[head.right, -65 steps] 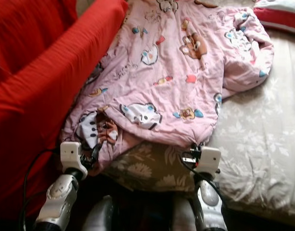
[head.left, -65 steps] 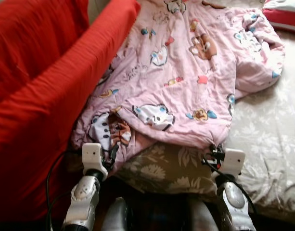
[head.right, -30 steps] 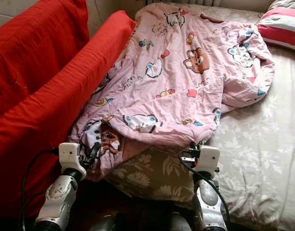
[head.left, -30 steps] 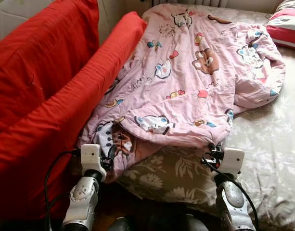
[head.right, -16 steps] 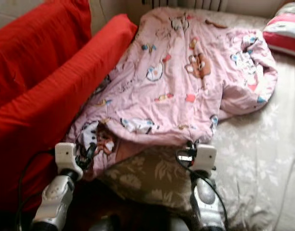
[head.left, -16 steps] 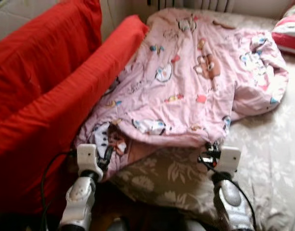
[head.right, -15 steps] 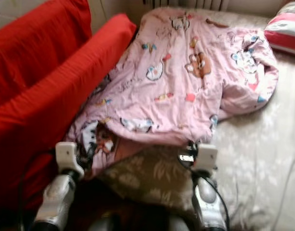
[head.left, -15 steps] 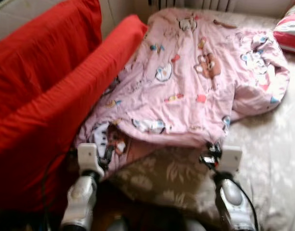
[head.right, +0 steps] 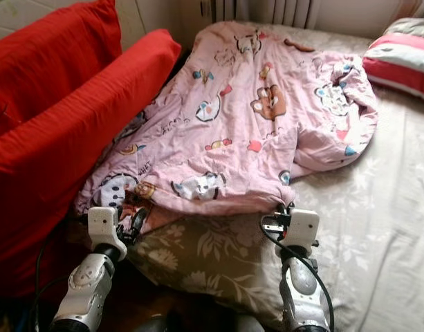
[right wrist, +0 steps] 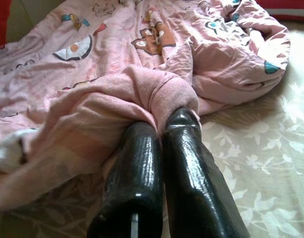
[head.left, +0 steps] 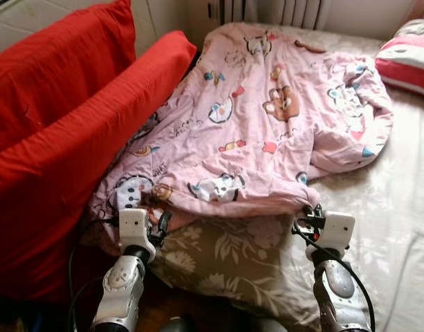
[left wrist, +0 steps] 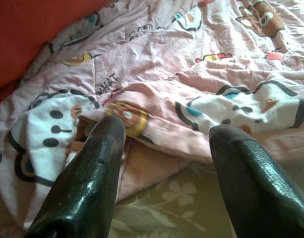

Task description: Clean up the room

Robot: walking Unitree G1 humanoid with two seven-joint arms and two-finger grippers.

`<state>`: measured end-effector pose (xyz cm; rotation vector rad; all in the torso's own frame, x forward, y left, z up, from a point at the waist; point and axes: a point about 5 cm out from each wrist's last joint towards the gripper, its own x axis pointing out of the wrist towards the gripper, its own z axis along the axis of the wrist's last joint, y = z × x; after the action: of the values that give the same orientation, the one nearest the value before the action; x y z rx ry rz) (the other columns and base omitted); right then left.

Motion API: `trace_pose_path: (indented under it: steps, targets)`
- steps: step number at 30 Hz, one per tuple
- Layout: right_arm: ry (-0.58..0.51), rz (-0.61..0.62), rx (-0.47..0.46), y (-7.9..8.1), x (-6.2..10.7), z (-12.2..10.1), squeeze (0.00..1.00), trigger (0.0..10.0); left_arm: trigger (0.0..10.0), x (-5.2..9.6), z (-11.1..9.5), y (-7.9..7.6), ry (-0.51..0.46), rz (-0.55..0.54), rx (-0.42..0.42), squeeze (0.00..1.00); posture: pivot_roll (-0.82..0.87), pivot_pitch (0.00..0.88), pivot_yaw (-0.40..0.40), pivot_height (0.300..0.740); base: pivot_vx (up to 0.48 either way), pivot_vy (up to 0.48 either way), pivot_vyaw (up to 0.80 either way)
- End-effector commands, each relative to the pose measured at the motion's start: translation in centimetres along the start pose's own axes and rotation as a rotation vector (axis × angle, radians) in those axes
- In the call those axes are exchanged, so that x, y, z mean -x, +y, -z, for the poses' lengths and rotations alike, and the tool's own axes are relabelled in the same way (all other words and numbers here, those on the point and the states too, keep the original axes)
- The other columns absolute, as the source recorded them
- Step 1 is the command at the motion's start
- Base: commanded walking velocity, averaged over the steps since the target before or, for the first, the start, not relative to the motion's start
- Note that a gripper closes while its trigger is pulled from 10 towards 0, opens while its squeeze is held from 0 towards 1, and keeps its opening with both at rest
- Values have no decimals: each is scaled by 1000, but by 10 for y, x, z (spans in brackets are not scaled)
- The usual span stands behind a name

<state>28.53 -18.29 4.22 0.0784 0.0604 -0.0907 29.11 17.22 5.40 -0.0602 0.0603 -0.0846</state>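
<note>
A pink quilt [head.left: 267,117] printed with cartoon animals lies spread over the bed, reaching from the near edge to the far end. My right gripper [right wrist: 161,124] is shut on a bunched fold of the quilt's near edge, seen low on the right in the head views as right gripper [head.left: 310,216]. My left gripper [left wrist: 169,128] is open at the quilt's near left corner. One of its fingers [left wrist: 104,148] rests against the cloth there. In the head view the left gripper [head.left: 160,223] sits beside the red cushions.
Two big red cushions [head.left: 59,138] stand along the bed's left side. The bed sheet [head.left: 398,200] is beige with a pale flower print and lies bare on the right. A red and white striped pillow [head.left: 405,62] lies at the far right, with a radiator [head.left: 267,10] behind the bed.
The whole picture has shifted, so the camera moved and more of the bed's far end shows. Both grippers remain at the quilt's near edge, and the right one still holds its fold.
</note>
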Motion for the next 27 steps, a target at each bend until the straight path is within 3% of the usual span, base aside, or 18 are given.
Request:
trace_pose_path:
  steps: [1, 13, 27]
  targets:
    - [15, -5, -9, 3, 3, 4, 0, 10000, 10000, 5, 6, 6, 20, -18, 1, 0, -42, 208, 51, 740, 0, 0, 0]
    - [4, 1, -9, 4, 1, 2, 0, 10000, 10000, 5, 5, 6, 14, -9, 7, 0, -39, 212, 52, 740, 0, 0, 0]
    - [-5, 18, -4, 2, 0, 0, 0, 10000, 10000, 5, 4, 6, 9, -6, 6, 0, -37, 218, 53, 740, -249, 0, 0]
